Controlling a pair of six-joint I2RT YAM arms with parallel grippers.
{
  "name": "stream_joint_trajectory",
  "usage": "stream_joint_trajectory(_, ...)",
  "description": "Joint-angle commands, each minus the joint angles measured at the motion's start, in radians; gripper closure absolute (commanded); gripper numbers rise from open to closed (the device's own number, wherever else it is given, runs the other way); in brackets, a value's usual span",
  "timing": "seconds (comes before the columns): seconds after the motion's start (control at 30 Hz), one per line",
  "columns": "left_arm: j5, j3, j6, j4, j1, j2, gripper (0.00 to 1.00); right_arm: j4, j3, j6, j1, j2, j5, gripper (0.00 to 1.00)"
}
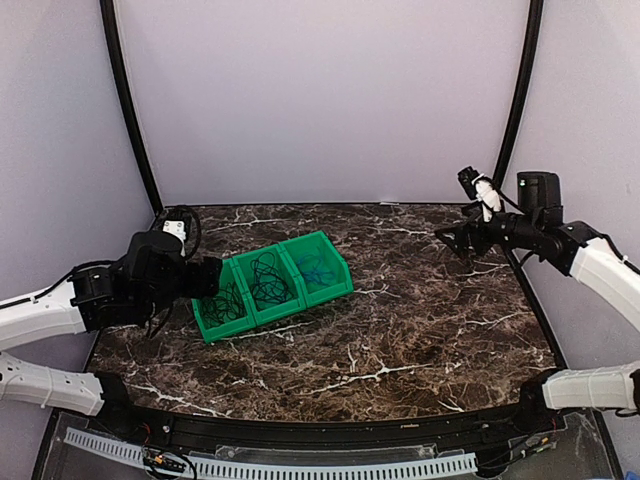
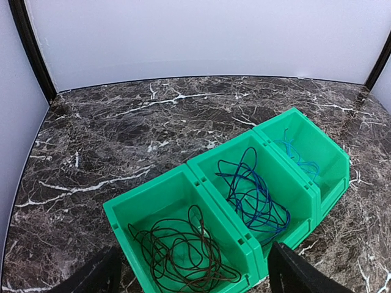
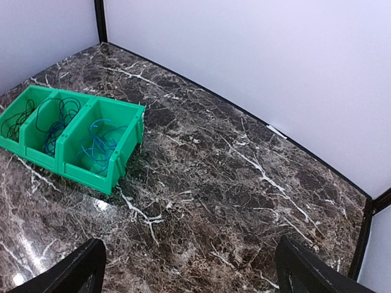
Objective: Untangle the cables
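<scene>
Left gripper (image 2: pixel 194 259) stands wide open and empty, at the left end of the green bin (image 2: pixel 256 247). Cables lie one per compartment: black cable (image 2: pixel 183 253) left, dark cable (image 2: pixel 253 195) middle, bright blue cable (image 2: pixel 299 157) right. Right gripper (image 3: pixel 190 244) is also spread and empty, well apart above the marble table (image 3: pixel 232 183).

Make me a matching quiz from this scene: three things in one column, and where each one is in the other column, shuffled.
Things:
1. bright blue cable
2. left end effector
3. right end effector

Places (as the top camera sees them):
A. beside the left end of the green bin
B. over the far right corner of the table
C. in the bin's rightmost compartment

Pairs: 1-C, 2-A, 3-B
</scene>
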Motion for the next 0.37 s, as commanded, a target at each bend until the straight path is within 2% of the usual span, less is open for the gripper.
stream_joint_trajectory(0.0,0.063,0.111,0.038,-0.026,0.011,0.061,0.14,0.105,0.026,0.181,0.004,-0.053,0.118,0.01)
stream_joint_trajectory(0.13,0.092,0.203,0.062,-0.03,0.011,0.116,0.12,0.041,0.127,0.196,0.003,-0.077,0.211,0.01)
stream_joint_trajectory(0.33,0.16,0.305,0.078,-0.049,0.011,0.183,0.09,0.037,0.108,0.219,0.003,-0.149,0.169,0.01)
